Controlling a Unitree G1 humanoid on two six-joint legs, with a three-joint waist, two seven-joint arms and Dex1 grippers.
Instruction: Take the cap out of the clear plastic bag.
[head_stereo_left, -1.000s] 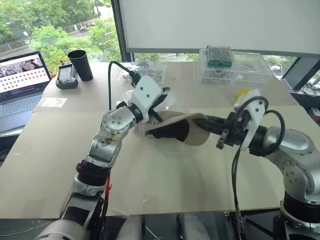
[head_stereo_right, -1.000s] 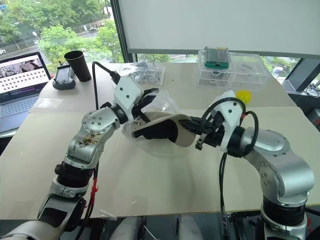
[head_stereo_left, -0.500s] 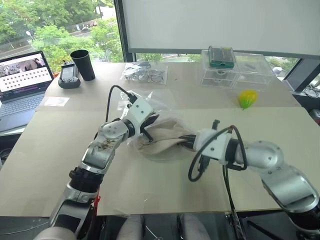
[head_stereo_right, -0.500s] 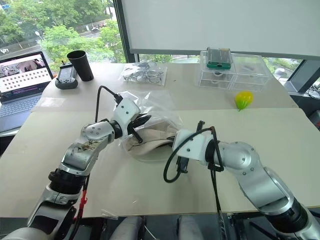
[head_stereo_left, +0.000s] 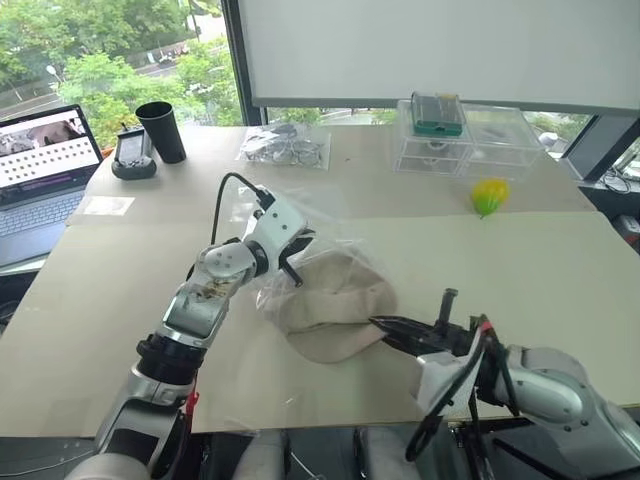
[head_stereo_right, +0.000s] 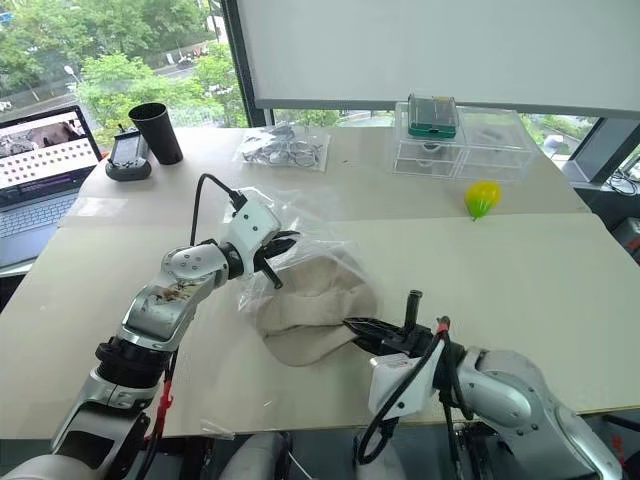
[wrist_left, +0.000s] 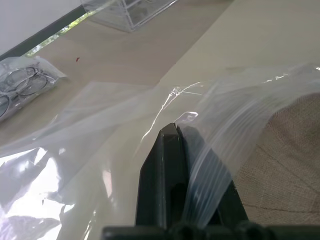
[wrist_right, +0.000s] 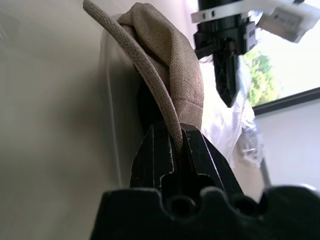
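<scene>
Left tool (head_stereo_left: 297, 262) clamped shut on the clear plastic bag (head_stereo_left: 335, 238); right tool (head_stereo_left: 385, 328) pinched on the cap (head_stereo_left: 335, 305) brim.

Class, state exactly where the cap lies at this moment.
In the left eye view the cap lies mid-table, between the left gripper, shut on the clear plastic bag, and the right gripper, shut on its edge.

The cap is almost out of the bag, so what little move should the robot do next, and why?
Probably pull a little farther toward the robot with the right gripper, which is shut on the cap at its edge. The left gripper is shut on the clear plastic bag, and plastic still drapes the cap's far side.
</scene>
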